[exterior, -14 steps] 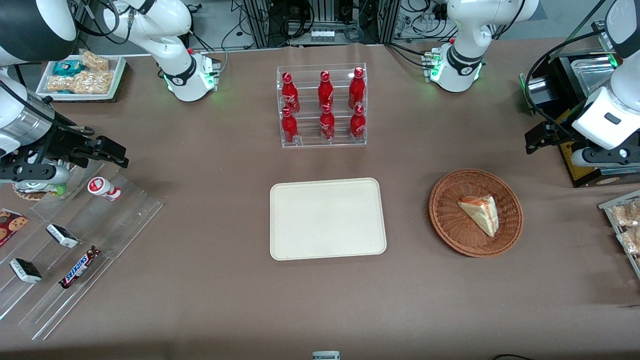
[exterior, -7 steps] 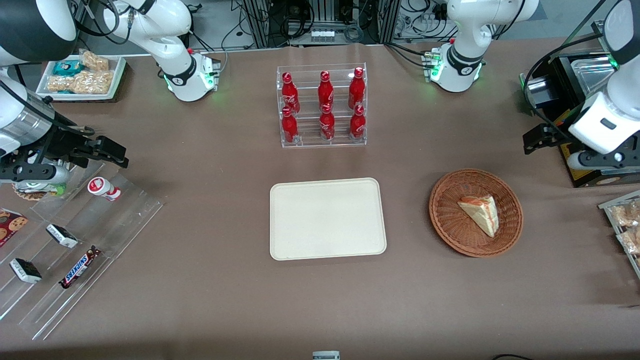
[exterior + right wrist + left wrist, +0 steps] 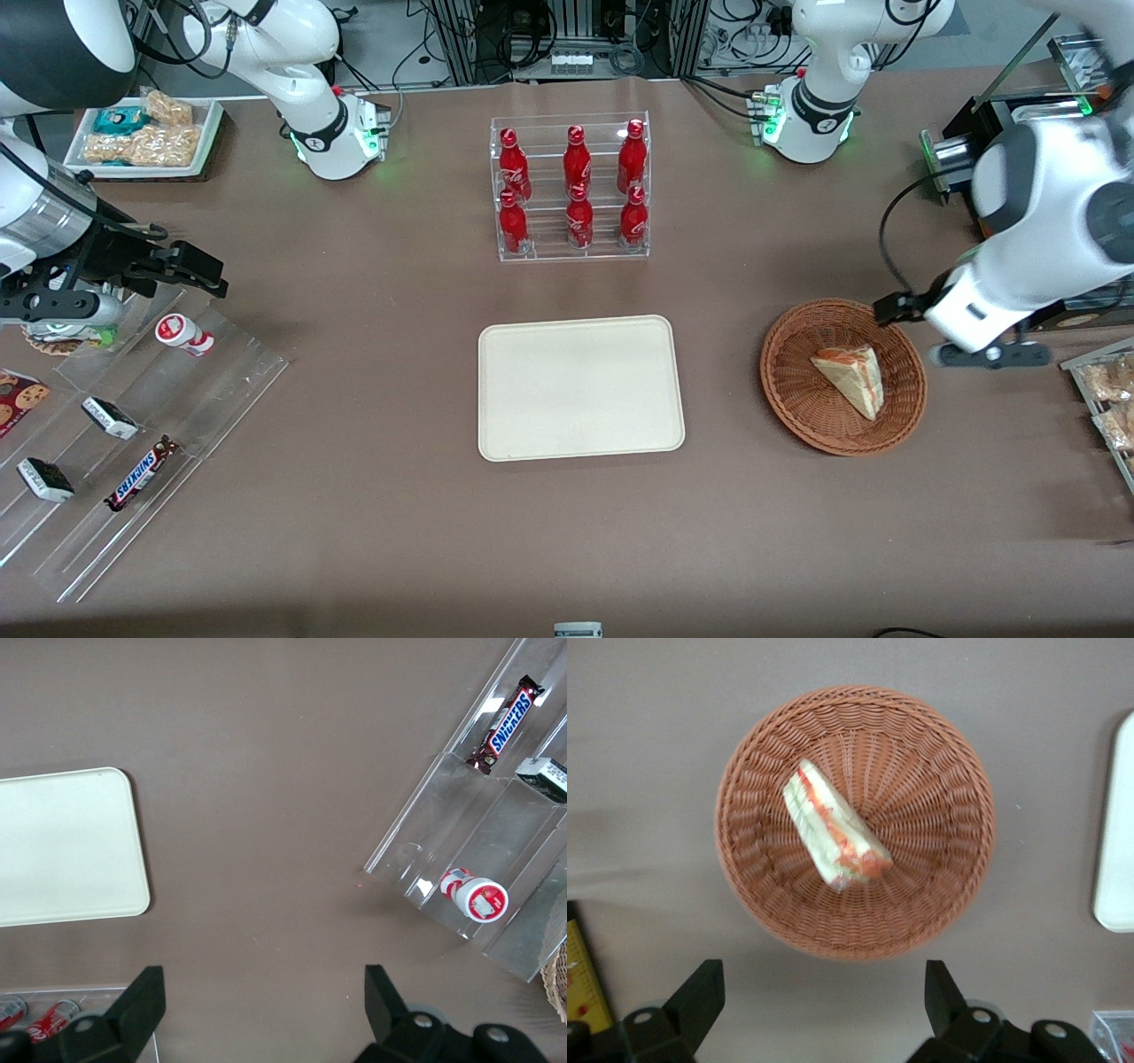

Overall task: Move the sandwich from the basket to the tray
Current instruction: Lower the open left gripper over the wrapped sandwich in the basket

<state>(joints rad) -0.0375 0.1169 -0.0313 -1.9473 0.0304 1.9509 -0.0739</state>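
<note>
Brown tablecloth throughout, with basket (image 3: 775, 390) toward the working arm's end and tray (image 3: 580, 387) beside it, well apart, bare. Hovering above the basket rim farthest from the front camera: gripper (image 3: 889, 309), fingers (image 3: 698, 997) spread wide, holding nothing. Likely next: coming down onto sandwich (image 3: 850, 379), standing on its edge near the basket's middle, not yet touched. Risks from here: closing along the wedge's long axis instead of across it, and so squeezing it out of the grip; pinching too hard, crushing soft bread or pushing filling out; going too deep and catching fingertips on the woven floor or sloping wall; nudging the light basket across the cloth; gripping only the thin tip and dropping the load on the way to the tray. As for looks: small triangular wedge, pale white bread, red-orange and green layers along the cut edge, narrow tip pointing nearer the front camera, broad end farther off.
</note>
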